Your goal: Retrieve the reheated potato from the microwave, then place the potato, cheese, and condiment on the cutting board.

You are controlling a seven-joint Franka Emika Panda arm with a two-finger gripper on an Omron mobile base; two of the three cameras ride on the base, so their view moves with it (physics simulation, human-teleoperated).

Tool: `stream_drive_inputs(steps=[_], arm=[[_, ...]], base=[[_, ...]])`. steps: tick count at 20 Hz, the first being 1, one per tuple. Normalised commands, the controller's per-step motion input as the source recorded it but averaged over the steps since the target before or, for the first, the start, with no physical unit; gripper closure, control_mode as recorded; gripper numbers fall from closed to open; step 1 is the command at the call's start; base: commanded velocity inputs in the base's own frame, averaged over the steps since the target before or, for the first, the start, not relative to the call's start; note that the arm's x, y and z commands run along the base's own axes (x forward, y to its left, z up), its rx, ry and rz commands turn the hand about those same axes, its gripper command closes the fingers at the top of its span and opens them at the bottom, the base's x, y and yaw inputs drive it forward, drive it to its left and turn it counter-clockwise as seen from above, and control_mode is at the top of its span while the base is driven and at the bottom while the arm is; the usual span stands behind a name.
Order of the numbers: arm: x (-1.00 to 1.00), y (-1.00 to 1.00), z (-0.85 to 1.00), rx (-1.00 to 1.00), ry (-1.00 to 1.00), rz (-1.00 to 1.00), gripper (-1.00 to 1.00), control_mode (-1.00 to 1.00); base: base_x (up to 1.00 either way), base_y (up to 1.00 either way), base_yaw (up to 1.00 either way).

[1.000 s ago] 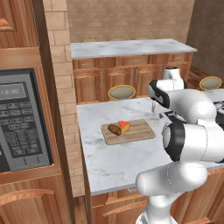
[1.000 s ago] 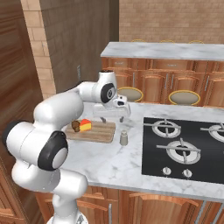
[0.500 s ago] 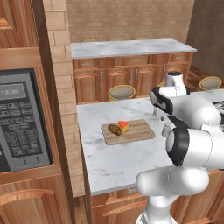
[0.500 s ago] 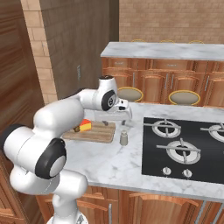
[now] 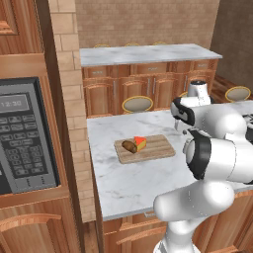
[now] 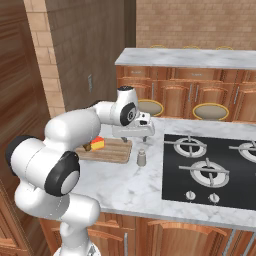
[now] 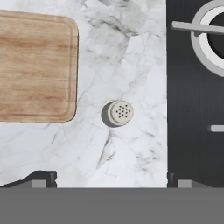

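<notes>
Now above the marble counter (image 6: 125, 187), the gripper (image 6: 134, 134) at the end of the white arm (image 6: 75, 127), pointing down. Fingers spread wide, one tip (image 7: 43, 178) at the lower left and the other at the lower right of the hand view, with nothing between them but bare marble. Holding nothing.

Straight below the hand, the shaker bottle (image 7: 119, 113), upright on the counter, seen from the top with its small holes in the cap. In the right base view the same bottle (image 6: 142, 158) just under the gripper, not touched by the fingers. Placed between the cutting board (image 7: 35, 65) and the black stove top (image 7: 194, 100), beside the board but off it, apart from both.

On the cutting board (image 5: 146, 148), at its left end, the potato (image 5: 130, 146) and the cheese wedge (image 5: 140, 143), close together, seemingly touching. From the right base view the cheese (image 6: 96, 143) visible on the board (image 6: 112, 151), with the potato (image 6: 87, 147) only as a small brown spot partly hidden behind the arm.

At the far left of the left base view, the microwave (image 5: 24, 136) set into the wood cabinets, door shut, keypad and small display facing out. Well apart from the board and the arm.
</notes>
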Motion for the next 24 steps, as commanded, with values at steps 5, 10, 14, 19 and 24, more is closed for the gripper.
stream_drive_inputs(steps=[5, 10, 14, 19, 24], arm=[[0.11, -0.07, -0.01, 0.00, 0.00, 0.00, -1.00, -1.00], [0.08, -0.06, -0.04, 0.04, 0.00, 0.00, -1.00, -1.00], [0.00, -0.02, -0.12, 0.08, -0.01, 0.00, -1.00, -1.00], [0.00, 0.00, -0.21, 0.06, -0.08, 0.00, -1.00, -1.00], [0.00, 0.00, -0.16, 0.03, -0.18, 0.00, -1.00, -1.00]], base=[[0.00, 0.00, 0.00], [0.00, 0.00, 0.00], [0.00, 0.00, 0.00], [0.00, 0.00, 0.00], [0.00, 0.00, 0.00]])
